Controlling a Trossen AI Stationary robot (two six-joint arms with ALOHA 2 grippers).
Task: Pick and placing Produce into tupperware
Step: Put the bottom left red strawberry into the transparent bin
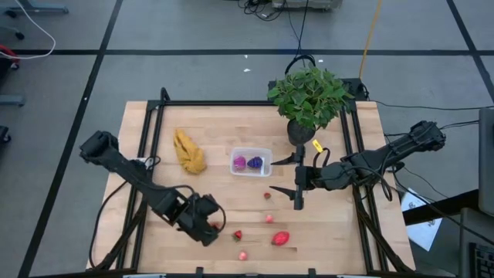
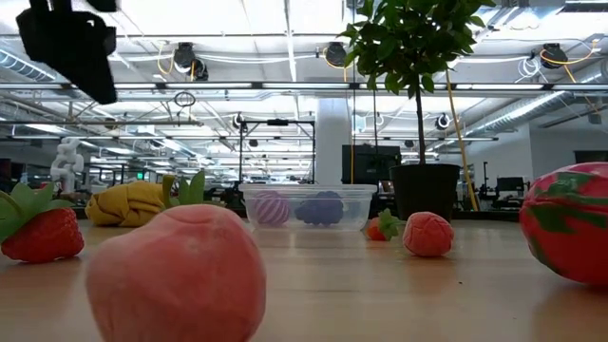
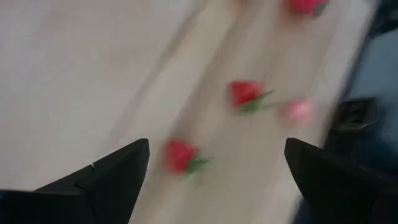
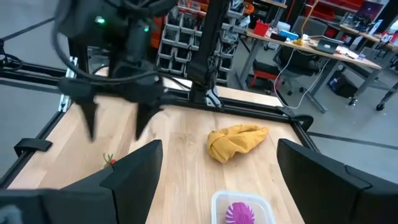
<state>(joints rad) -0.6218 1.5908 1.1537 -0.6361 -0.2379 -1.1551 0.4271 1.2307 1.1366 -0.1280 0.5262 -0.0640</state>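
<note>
While your bench point(image 1: 208, 131) carries everything: tupperware point(image 1: 251, 161) at centre holds pink and purple produce point(image 1: 255, 163). Red pieces point(image 1: 281, 238) lie loose nearer front edge than tupperware. Left gripper point(image 1: 214, 224) spread, empty, above front strawberries. Right gripper point(image 1: 297, 177) spread, empty, just beside tupperware.

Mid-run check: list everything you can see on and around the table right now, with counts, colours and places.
tupperware: one, clear, table centre.
produce in tupperware: two, pink and purple.
loose produce: at least five, red and pink, on the near half of the table, e.g. strawberry, larger red piece.
cloth: one, yellow, left of the tupperware.
potted plant: one, green, dark pot, far right.
table: one, light wood.
left hand: open, above the loose produce.
right hand: open, right of the tupperware.
</note>
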